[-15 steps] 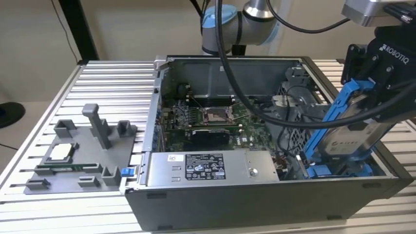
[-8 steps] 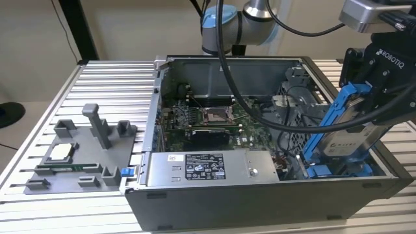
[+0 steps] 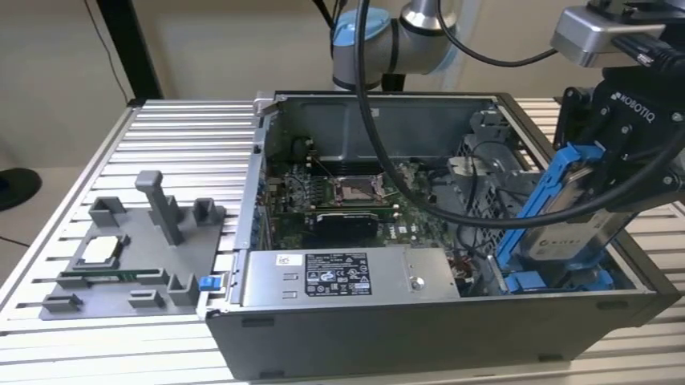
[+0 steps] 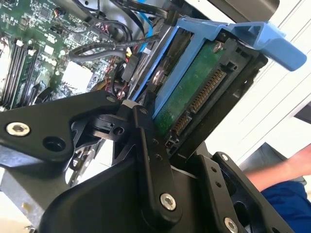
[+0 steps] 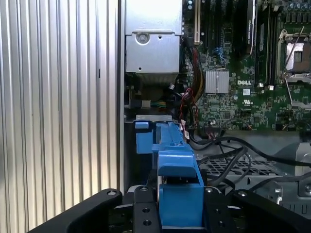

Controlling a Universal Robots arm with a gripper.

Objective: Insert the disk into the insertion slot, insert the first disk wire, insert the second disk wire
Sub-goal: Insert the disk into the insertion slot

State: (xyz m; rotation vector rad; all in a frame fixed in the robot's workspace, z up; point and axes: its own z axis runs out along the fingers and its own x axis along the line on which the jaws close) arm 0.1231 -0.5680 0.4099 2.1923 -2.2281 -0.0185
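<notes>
We see a ribbed metal table (image 3: 182, 136) carrying an open computer case (image 3: 428, 341), with a grey fixture tray (image 3: 118, 269) beside it on the exterior view's left. Inside the case, the grey power-supply box (image 3: 342, 277) lines the near wall and the green motherboard (image 3: 364, 210) lies beyond it. Over the near corner on the exterior view's right hangs the gripper (image 3: 599, 188), its fingers (image 4: 151, 145) pressed against the disk (image 3: 565, 234) from both sides. The disk sits upright between them, its blue bracket (image 3: 548, 188) running along the edge toward the exterior view's left. Its lower end dips into the case just above the insertion slot (image 3: 535, 282), whose blue rails show beneath it. We cannot tell whether disk and slot touch. In the second wrist view the disk's green circuit board and connectors face the camera, and a person's arm (image 4: 286, 170) shows beyond the case.
</notes>
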